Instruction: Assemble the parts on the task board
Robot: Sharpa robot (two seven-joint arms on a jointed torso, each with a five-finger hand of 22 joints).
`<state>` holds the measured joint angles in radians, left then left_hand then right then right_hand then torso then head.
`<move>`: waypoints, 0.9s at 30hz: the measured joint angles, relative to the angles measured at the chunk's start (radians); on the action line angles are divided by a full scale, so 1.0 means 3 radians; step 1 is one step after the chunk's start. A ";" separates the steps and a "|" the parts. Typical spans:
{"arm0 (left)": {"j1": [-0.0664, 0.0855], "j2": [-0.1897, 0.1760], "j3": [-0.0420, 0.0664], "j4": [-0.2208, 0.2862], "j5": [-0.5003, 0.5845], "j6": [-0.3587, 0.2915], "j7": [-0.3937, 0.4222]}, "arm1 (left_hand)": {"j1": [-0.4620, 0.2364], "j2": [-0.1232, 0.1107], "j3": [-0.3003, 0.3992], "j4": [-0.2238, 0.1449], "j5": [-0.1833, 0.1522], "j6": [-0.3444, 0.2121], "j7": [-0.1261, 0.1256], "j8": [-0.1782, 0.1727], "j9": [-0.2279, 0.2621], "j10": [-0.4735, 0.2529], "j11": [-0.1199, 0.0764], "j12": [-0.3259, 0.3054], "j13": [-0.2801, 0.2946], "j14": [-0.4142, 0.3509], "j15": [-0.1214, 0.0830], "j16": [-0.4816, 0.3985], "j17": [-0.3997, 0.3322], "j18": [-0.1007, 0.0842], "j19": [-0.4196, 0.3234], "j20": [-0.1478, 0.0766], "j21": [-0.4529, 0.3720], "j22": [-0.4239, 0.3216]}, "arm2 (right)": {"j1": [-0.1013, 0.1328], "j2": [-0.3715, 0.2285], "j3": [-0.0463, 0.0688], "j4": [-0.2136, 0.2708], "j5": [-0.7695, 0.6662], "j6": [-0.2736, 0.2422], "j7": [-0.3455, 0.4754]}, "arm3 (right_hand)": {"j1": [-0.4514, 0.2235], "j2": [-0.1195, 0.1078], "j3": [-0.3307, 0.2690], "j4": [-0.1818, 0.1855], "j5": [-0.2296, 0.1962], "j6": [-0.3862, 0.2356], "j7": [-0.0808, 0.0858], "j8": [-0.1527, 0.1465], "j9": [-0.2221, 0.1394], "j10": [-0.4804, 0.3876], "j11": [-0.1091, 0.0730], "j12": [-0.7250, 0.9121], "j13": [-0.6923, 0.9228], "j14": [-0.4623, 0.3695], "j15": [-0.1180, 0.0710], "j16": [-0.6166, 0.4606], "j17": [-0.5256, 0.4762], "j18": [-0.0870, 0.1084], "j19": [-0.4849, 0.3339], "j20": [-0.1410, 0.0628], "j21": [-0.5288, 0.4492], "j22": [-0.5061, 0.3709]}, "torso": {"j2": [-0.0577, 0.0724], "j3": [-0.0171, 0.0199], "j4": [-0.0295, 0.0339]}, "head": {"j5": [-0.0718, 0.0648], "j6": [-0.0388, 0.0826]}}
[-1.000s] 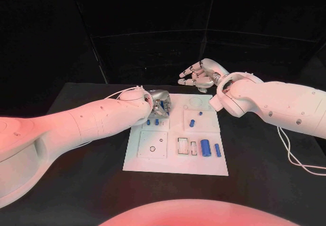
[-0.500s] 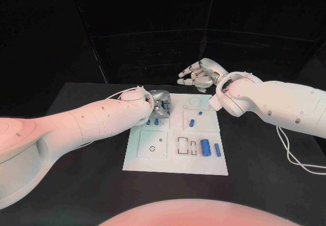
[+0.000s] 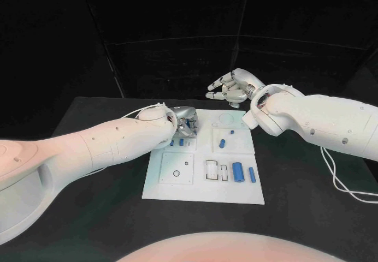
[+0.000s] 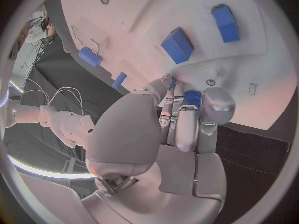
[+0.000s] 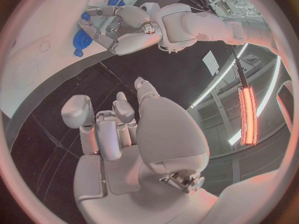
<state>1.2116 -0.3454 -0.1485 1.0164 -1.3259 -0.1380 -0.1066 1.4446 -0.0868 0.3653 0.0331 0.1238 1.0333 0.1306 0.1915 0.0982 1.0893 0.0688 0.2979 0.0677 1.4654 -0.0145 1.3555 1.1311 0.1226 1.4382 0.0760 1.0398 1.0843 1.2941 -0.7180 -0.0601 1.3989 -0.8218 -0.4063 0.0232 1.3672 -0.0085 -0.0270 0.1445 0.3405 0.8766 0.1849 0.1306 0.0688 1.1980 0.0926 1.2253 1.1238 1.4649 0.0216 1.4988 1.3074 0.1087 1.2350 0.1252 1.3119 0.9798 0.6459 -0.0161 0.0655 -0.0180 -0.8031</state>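
Parts (image 3: pixel 237 171) on board; left hand (image 3: pixel 185 121) fingers (image 4: pixel 187 129) pinch one.

Matt white task board (image 3: pixel 183 185); glossy metallic left hand (image 3: pixel 185 121); matt black table (image 3: pixel 94 207).

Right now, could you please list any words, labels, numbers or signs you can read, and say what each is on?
None: no readable text.
The task board bears only outlines and holes, no lettering.
The parts are plain blue.
The left hand and right hand show no legible marking.
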 measured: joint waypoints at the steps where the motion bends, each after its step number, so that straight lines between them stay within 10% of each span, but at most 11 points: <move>1: -0.0004 -0.0014 0.0004 0.0019 0.0004 -0.0010 0.0002 | 0.0000 0.0000 0.0003 0.0004 0.0000 0.0000 0.0000 -0.0002 -0.0001 0.0005 0.0001 -0.0002 -0.0001 0.0000 0.0000 0.0000 0.0000 -0.0020 0.0002 -0.0002 0.0000 0.0008 | 0.0000 0.0000 0.0000 -0.0004 0.0000 0.0000 0.0000 | 0.0000 0.0000 0.0000 0.0000 0.0000 0.0000 0.0000 0.0000 0.0000 -0.0007 -0.0005 -0.0011 -0.0010 0.0000 0.0000 -0.0002 0.0000 0.0000 -0.0005 -0.0005 0.0000 -0.0004 | -0.0001 0.0000 0.0000 | -0.0004 0.0004; 19: -0.0004 -0.0261 0.0333 0.0383 0.0129 -0.0189 0.0027 | -0.0013 -0.0014 0.0076 -0.0032 0.0000 0.0059 0.0013 -0.0018 -0.0006 0.0074 0.0002 -0.0063 0.0000 0.0000 0.0000 0.0000 -0.0018 -0.0021 0.0015 0.0008 0.0065 0.0074 | 0.0000 -0.0002 0.0000 -0.0087 0.0000 0.0000 0.0001 | 0.0000 0.0000 0.0000 0.0000 0.0000 0.0000 0.0000 0.0000 0.0000 -0.0076 -0.0005 -0.0064 -0.0085 0.0000 0.0000 -0.0032 0.0000 0.0000 -0.0038 -0.0013 -0.0015 -0.0047 | -0.0002 0.0000 0.0004 | -0.0003 0.0069; 27: 0.0014 -0.0393 0.0383 0.0494 0.0183 -0.0205 0.0021 | -0.0028 -0.0029 0.0095 -0.0033 0.0000 0.0084 0.0013 -0.0031 -0.0006 0.0098 0.0003 -0.0077 0.0003 0.0000 0.0000 0.0000 -0.0025 -0.0021 0.0015 0.0008 0.0080 0.0087 | 0.0000 -0.0004 0.0000 -0.0146 0.0000 -0.0002 0.0004 | 0.0010 0.0010 -0.0021 0.0021 0.0000 -0.0010 -0.0010 0.0017 0.0000 -0.0283 -0.0010 -0.0291 -0.0338 0.0001 -0.0001 -0.0149 0.0002 0.0008 -0.0170 -0.0009 -0.0145 -0.0248 | -0.0001 0.0000 0.0000 | -0.0007 0.0066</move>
<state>1.2157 -0.4632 -0.0337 1.1645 -1.2709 -0.1994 -0.1003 1.4363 -0.0954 0.3939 0.0233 0.1238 1.0586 0.1345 0.1823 0.0963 1.1187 0.0696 0.2747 0.0686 1.4653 -0.0144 1.3555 1.1237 0.1164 1.4425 0.0785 1.0638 1.1104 1.2941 -0.7194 -0.0602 1.3552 -0.8217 -0.4068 0.0244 1.3702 -0.0056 -0.0331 0.1507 0.3405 0.8735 0.1818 0.1355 0.0688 1.1133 0.0895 1.1379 1.0224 1.4651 0.0213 1.4541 1.3080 0.1112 1.1841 0.1226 1.2684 0.9055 0.6455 -0.0162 0.0655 -0.0202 -0.7834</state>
